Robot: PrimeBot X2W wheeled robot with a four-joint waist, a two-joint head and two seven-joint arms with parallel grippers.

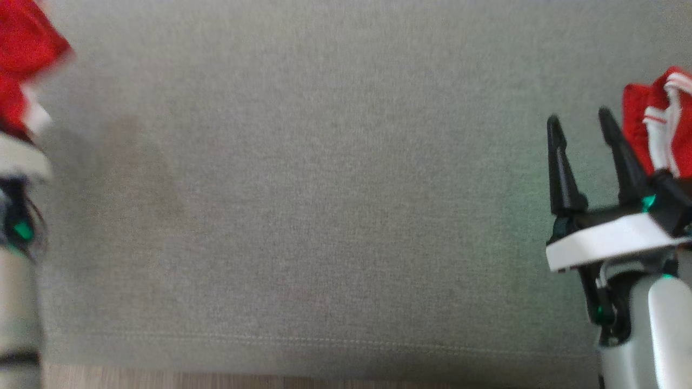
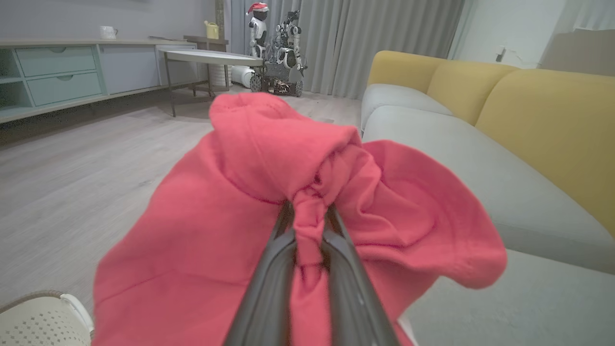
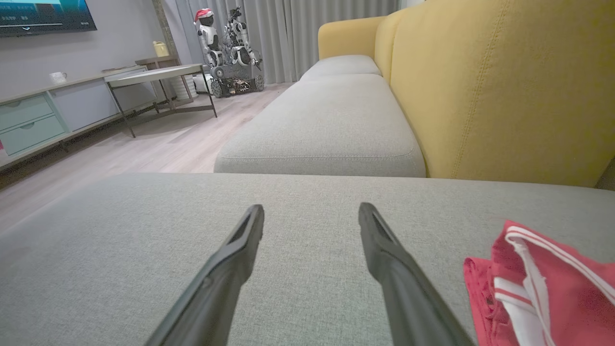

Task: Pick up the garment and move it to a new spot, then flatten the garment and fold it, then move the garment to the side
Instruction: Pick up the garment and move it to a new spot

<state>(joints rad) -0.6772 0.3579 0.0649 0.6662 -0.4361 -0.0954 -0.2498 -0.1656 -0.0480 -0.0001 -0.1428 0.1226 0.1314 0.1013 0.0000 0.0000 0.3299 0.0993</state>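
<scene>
1. red soft-fabric garment (image 2: 202,230) hangs bunched from the left gripper (image 2: 308,211), clamped nearly closed on a fold, at the left edge of the grey fabric sofa seat (image 1: 324,216)
2. right gripper (image 3: 311,214) gapes wide, holding nothing, over the seat beside a red white-striped cloth (image 3: 552,288) at its right edge

Garment (image 1: 662,127) on cushion (image 1: 324,216), far right

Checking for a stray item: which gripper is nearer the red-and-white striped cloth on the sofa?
Right. The right gripper is open just beside the striped cloth; the left gripper, far left, grips the red garment.
</scene>
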